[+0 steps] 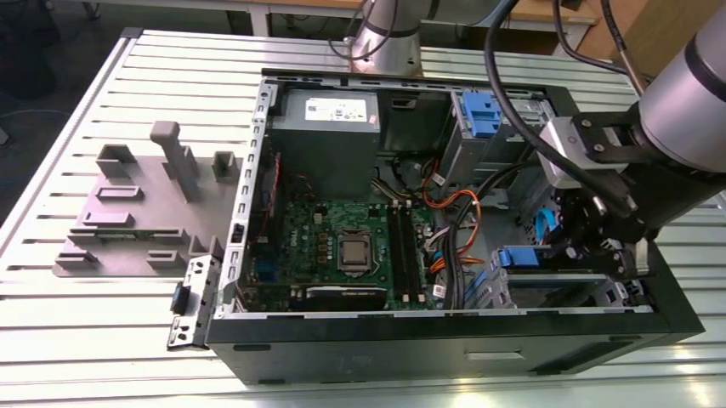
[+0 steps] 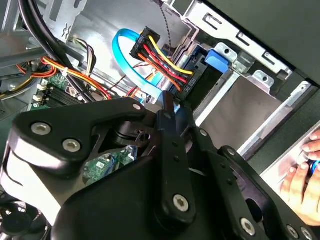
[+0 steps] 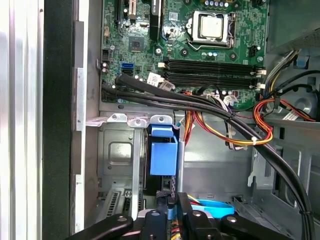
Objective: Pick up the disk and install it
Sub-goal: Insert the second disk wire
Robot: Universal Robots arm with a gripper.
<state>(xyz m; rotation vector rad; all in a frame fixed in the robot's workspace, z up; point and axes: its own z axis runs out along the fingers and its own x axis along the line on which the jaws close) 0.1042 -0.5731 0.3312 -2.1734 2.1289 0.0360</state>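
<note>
A slatted metal table (image 1: 102, 340) carries an open black computer case (image 1: 454, 348) that takes up the middle and right of the exterior view. The robot arm (image 1: 692, 102) comes in from the upper right of that view and reaches down into the case's lower right corner. On the table at the left of the exterior view lies a grey holder plate (image 1: 131, 221) with upright blocks. Inside the case a grey power box (image 1: 329, 127) sits at the upper middle with a white sticker (image 1: 337, 109) on top; its print is too small to read. Below it lies the green circuit board (image 1: 340, 246). The claw (image 1: 590, 246) hangs just above the drive cage in the lower right of the case, and in both wrist views its black linkage (image 2: 170, 150) (image 3: 172, 212) is close over the cage. It is slightly open, but I cannot tell whether it has hold of anything. The disk (image 1: 523, 257) sits in that cage, just beside the claw, with its blue carrier (image 3: 163, 155) facing out. A bundle of red, yellow and black wires (image 2: 160, 57) and a flat blue cable (image 2: 127, 60) run to a plug near it. A person's hand (image 2: 302, 172) rests outside the case wall.
</note>
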